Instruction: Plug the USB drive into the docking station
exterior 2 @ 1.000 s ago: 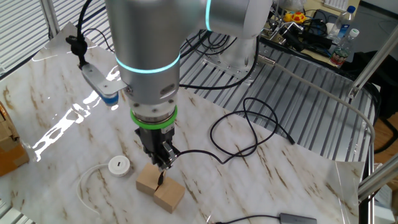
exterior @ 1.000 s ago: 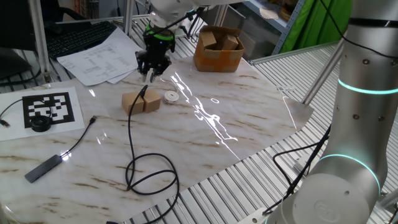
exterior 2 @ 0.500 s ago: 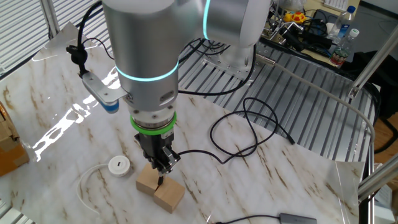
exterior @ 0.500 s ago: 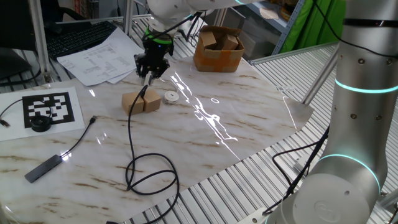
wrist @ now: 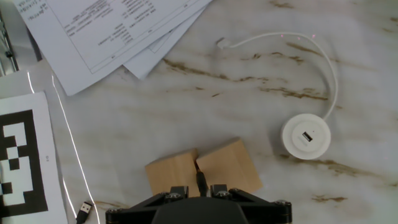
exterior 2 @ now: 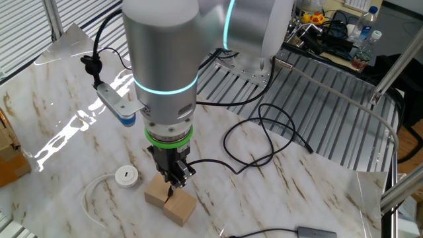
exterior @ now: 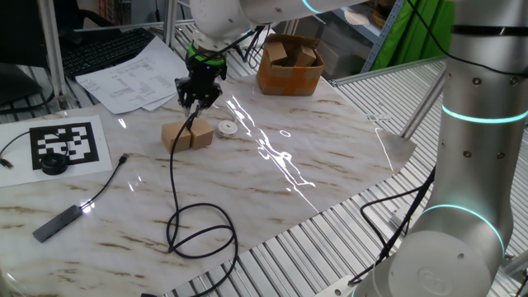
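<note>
USB drive [wrist: 201, 181]: small black plug tip, sitting upright in the slot between two tan blocks [wrist: 205, 171], near the tabletop [exterior: 272, 177] edge by the papers [wrist: 118, 31]. Its cable [exterior: 177, 194] is trailing back and looping toward the opposite edge.
Pincer [exterior 2: 173, 187]: pointing straight down over the slot, fingers narrowly parted and straddling the plug; whether the pads are actually pressing on it, I cannot tell, since the hand view is cut off at the fingertips.
Docking station [wrist: 305, 137]: round white disc just beside the blocks, port facing up, white lead [wrist: 298, 43] curling away from it.
Handling: plug is looking light and rigid, cable soft and springy, so it is likely tugging sideways once lifted. Best hold is probably on the plug body's flat sides, low enough to stop it pivoting.
Risk: tiny port, so tilt or cable drag is going to matter; disc is light and may be sliding under push.
</note>
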Controlling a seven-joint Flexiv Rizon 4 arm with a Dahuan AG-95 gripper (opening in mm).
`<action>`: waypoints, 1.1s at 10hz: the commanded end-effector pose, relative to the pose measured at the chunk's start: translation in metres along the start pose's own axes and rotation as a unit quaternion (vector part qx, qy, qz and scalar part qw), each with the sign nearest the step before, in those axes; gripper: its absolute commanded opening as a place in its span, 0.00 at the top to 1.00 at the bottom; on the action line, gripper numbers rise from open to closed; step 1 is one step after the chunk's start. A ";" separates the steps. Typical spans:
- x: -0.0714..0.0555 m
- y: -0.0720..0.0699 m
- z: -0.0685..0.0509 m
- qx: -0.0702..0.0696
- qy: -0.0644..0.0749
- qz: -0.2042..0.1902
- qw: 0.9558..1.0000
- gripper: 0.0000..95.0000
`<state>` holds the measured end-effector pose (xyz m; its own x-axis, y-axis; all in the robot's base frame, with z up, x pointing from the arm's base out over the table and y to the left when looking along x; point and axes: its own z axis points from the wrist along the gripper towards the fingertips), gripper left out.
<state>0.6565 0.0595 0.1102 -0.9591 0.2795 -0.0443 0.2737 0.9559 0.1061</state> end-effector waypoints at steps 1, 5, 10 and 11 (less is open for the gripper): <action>0.000 -0.001 -0.001 0.003 0.000 -0.003 1.000 0.80; 0.000 -0.001 -0.001 0.001 0.000 0.000 1.000 0.80; -0.001 -0.001 -0.001 0.001 0.002 0.004 1.000 0.80; -0.001 -0.001 -0.001 0.002 0.001 0.002 1.000 0.80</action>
<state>0.6570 0.0594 0.1112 -0.9581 0.2833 -0.0408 0.2781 0.9551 0.1019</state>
